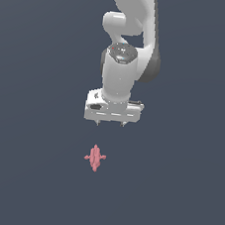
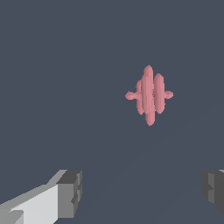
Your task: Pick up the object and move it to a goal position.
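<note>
The object is a small pink-red knobby piece with short side lobes, lying on the dark grey floor. The white gripper hangs above it, slightly toward the exterior view's right, with clear space between its fingertips and the object. In the wrist view the object lies on the floor ahead of the grey fingertips, which stand far apart. The gripper is open and holds nothing.
The white arm rises behind the gripper toward the top of the exterior view. A plain dark grey surface stretches all around with nothing else on it in view.
</note>
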Motion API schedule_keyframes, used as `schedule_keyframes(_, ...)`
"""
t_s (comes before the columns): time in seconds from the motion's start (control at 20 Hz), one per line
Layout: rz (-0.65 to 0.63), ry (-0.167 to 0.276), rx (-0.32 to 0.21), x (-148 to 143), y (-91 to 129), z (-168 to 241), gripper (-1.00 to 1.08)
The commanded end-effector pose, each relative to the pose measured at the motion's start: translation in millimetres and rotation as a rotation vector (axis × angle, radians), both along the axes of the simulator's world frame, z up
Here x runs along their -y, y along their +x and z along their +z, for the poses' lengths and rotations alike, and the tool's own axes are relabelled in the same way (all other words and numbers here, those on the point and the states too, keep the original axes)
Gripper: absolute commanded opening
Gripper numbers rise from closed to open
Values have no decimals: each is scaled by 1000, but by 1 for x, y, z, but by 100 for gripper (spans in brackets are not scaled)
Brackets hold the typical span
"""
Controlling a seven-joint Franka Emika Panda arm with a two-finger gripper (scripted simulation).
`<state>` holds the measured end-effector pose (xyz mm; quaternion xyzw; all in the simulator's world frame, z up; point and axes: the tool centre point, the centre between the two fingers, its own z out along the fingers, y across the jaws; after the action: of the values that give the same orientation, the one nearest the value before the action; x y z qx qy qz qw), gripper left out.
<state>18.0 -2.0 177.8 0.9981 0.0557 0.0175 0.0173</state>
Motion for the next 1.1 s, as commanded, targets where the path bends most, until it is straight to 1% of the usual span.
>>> schedule_keyframes(0.0,35,-2,-4,2,5,-4,100)
schedule_keyframes(0.5,254,-5,-23,14,38,-31,100)
schedule_keyframes(1.05,516,5,-41,33,72,-69,100)
